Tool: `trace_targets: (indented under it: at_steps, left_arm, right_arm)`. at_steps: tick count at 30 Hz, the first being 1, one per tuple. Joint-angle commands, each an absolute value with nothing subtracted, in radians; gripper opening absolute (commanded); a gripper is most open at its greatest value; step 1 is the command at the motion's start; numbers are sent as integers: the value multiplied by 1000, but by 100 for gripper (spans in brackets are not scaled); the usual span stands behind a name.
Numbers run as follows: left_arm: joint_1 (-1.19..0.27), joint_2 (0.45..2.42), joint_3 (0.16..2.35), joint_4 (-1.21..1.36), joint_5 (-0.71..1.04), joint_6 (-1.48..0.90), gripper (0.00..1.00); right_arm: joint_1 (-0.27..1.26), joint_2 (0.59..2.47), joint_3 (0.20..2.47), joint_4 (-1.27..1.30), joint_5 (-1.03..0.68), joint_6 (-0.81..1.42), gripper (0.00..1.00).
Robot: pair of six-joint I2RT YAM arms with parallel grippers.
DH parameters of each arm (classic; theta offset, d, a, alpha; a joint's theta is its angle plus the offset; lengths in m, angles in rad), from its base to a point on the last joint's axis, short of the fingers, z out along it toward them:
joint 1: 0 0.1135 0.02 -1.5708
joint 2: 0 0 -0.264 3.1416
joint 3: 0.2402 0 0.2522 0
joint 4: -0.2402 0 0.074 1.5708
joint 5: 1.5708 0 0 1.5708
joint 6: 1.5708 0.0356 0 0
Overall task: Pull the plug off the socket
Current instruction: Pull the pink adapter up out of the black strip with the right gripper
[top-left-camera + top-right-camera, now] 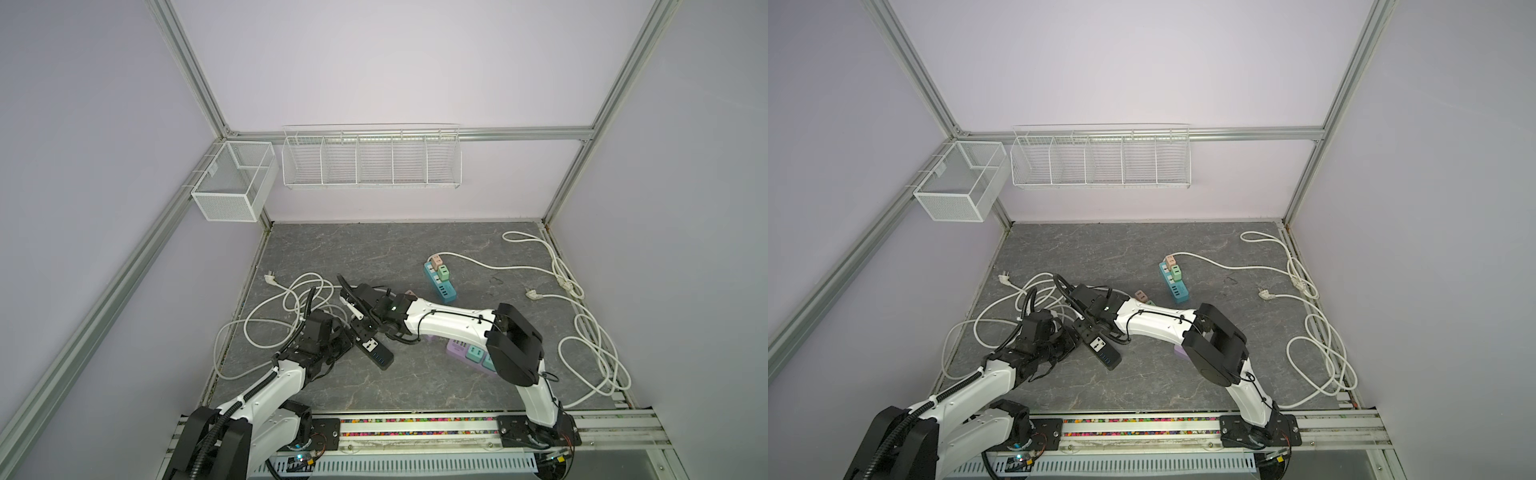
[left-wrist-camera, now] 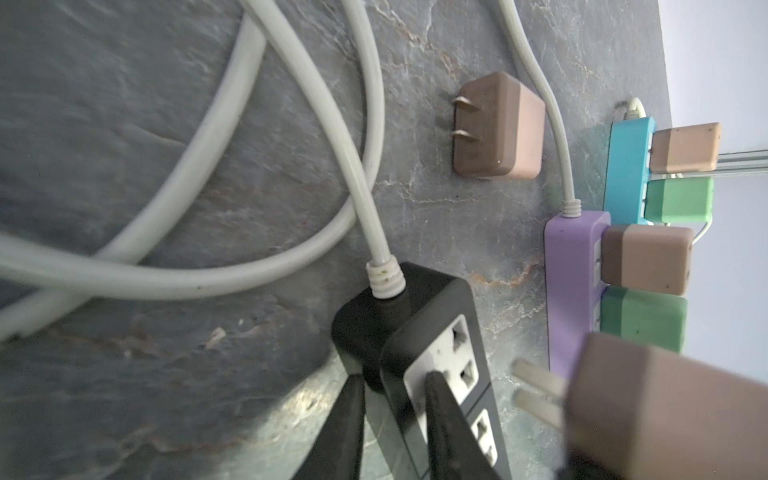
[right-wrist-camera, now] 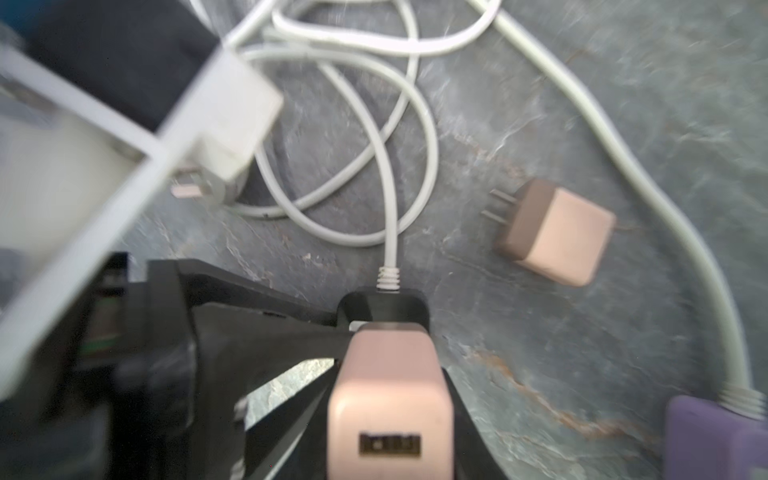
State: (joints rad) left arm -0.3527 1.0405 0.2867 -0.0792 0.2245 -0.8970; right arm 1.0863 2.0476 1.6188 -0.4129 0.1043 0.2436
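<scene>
The black power strip (image 1: 374, 349) (image 1: 1104, 348) lies on the grey table, and its white socket face (image 2: 446, 365) shows in the left wrist view. My left gripper (image 2: 395, 378) (image 1: 347, 332) is shut across the strip's cord end. My right gripper (image 3: 390, 409) (image 1: 368, 324) is shut on a pink-brown plug (image 3: 390, 395) (image 2: 665, 415). The plug's two prongs (image 2: 536, 390) hang bare beside the strip, out of the socket. In both top views the right wrist hides the plug.
A loose brown plug (image 2: 498, 129) (image 3: 555, 232) lies on the table nearby. A purple strip (image 2: 575, 286) (image 1: 465, 349) and a blue strip (image 1: 440, 284) each carry plugs. White cords coil at left (image 1: 291, 299) and right (image 1: 590, 332). Wire baskets (image 1: 370, 158) hang on the back wall.
</scene>
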Motion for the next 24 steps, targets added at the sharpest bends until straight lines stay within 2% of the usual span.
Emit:
trace_targets:
  at_steps: [1, 14, 24]
  left_arm:
    - [-351, 1042, 268, -175, 184, -904, 26]
    - [-351, 910, 362, -292, 191, -878, 27]
    - [-360, 774, 424, -371, 161, -875, 31]
  right_arm:
    - [1051, 1932, 1567, -363, 76, 278, 8]
    - [958, 1722, 1307, -198, 31, 428, 8]
    - [902, 1800, 1235, -19, -60, 603, 7]
